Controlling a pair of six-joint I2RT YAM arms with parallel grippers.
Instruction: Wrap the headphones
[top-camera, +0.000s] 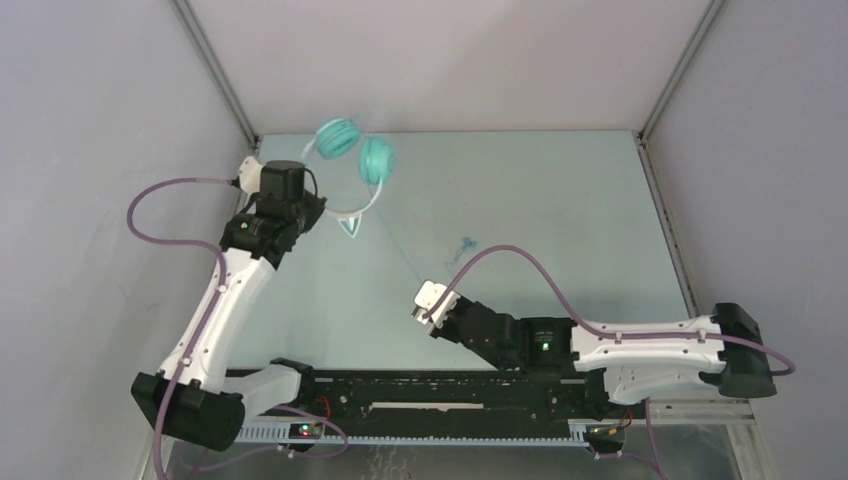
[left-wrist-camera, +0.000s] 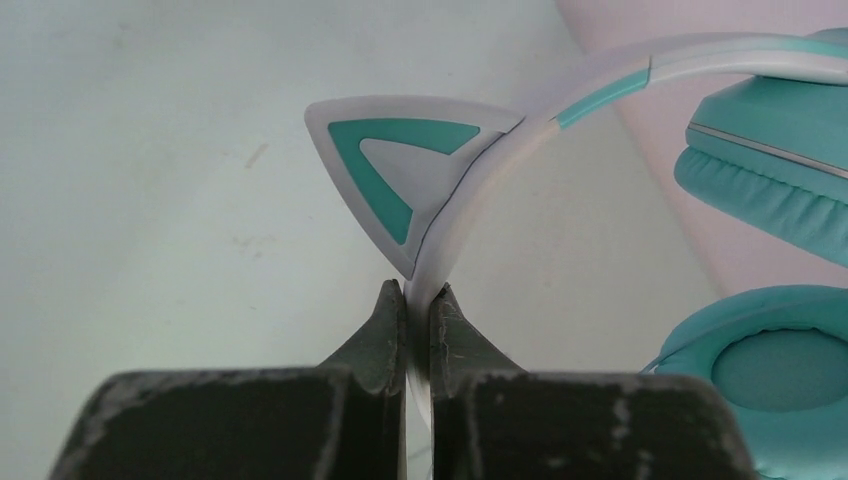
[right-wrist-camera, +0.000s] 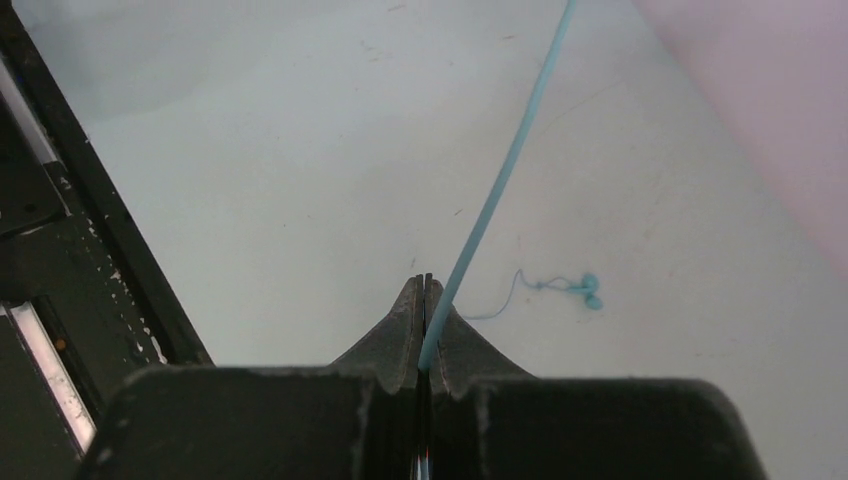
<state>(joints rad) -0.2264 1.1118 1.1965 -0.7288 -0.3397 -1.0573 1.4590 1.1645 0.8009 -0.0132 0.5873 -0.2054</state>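
Nearest the arm bases, we see the right tool (right-wrist-camera: 424, 287) clenched on the thin teal cable (right-wrist-camera: 497, 185). The cable comes out from between the pinched tips and runs away from us in a nearly straight line over the pale counter (right-wrist-camera: 250, 150). Just beyond the tips and to their right, a small teal squiggle (right-wrist-camera: 580, 290) lies on the counter, apart from the tool.

From above, the cable slants from the right tool up and leftward across the middle of the counter to the headphones (top-camera: 352, 150), well apart from that tool.

Farther back on the left, the left tool (left-wrist-camera: 416, 292) grips the white headband (left-wrist-camera: 560, 90). The band passes edge-on between the closed fingers, and one teal-edged cat ear (left-wrist-camera: 395, 165) stands on it directly past the fingertips. The band then arcs off to the right, toward the two teal ear cups (left-wrist-camera: 770, 190), which sit side by side beyond and to the right of this tool.

In the top view the cups are the farthest things, near the counter's back-left corner by the wall (top-camera: 450, 60). They do not touch the counter.
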